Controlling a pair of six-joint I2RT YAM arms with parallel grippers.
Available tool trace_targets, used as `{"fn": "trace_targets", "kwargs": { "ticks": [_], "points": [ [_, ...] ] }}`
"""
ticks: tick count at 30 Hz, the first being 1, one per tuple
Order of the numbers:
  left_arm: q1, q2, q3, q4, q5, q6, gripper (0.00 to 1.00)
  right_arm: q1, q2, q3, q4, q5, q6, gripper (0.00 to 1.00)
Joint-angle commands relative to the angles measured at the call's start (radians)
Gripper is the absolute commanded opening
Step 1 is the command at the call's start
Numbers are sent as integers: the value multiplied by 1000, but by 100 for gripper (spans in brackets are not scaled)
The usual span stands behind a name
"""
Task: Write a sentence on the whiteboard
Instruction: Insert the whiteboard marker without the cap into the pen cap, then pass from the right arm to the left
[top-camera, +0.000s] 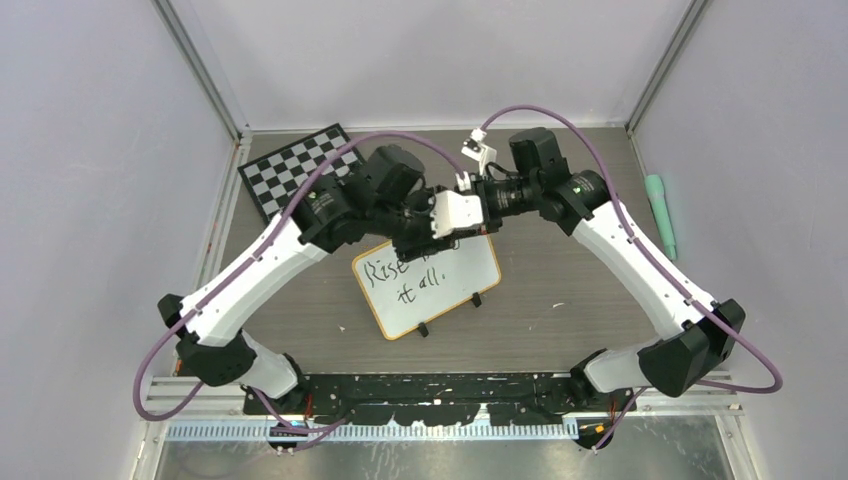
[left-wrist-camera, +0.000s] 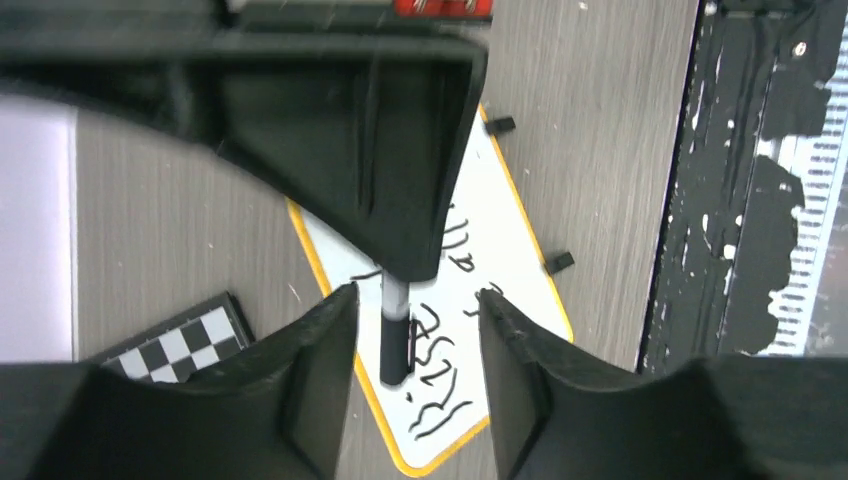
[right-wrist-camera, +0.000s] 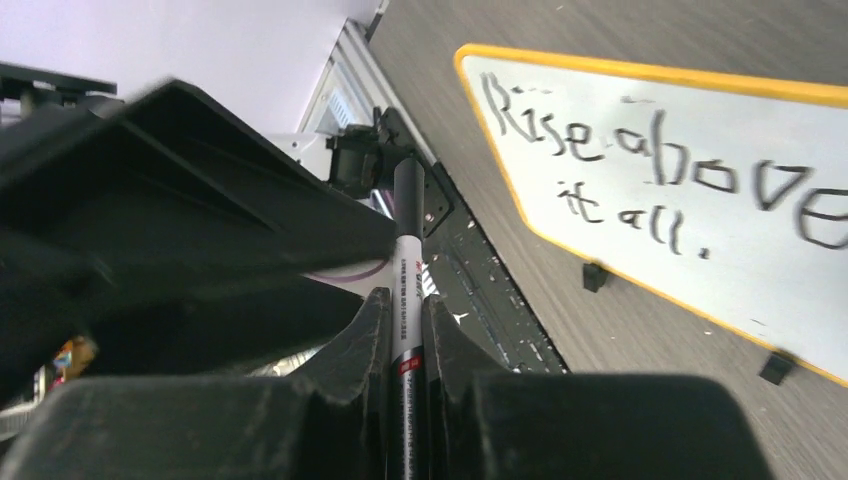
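The whiteboard stands tilted on two black feet in the middle of the table, also showing in the left wrist view and the right wrist view. The sentence reads "Rise above it all." in black, in two lines. My right gripper is shut on a white marker with a black cap. Both grippers meet above the board's far edge, the right gripper facing the left gripper. My left gripper is open, and the marker's capped end hangs between its fingers, touching neither.
A black-and-white chessboard lies at the back left, its corner showing in the left wrist view. A mint-green pen-like object lies at the right side. The black base strip runs along the near edge.
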Motion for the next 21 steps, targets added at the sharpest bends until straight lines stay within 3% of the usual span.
{"fn": "trace_targets", "kwargs": {
  "ticks": [1, 5, 8, 12, 16, 21],
  "points": [
    [122, -95, 13, 111, 223, -37, 54, -87, -22, 41, -11, -42, -43, 0],
    [302, -147, -50, 94, 455, -131, 61, -98, -61, 36, -13, -64, -88, 0],
    [370, -157, -93, 89, 582, -183, 64, -97, -76, 36, 0, -95, -117, 0],
    [399, -122, -117, 66, 690, -235, 67, -86, -85, 36, 16, -194, -122, 0],
    [402, -96, -143, 88, 780, -288, 66, -52, -86, 59, -26, -176, -167, 0],
    [400, -77, -180, 119, 875, -336, 57, -10, -90, 74, -56, -152, -201, 0]
  ]
}}
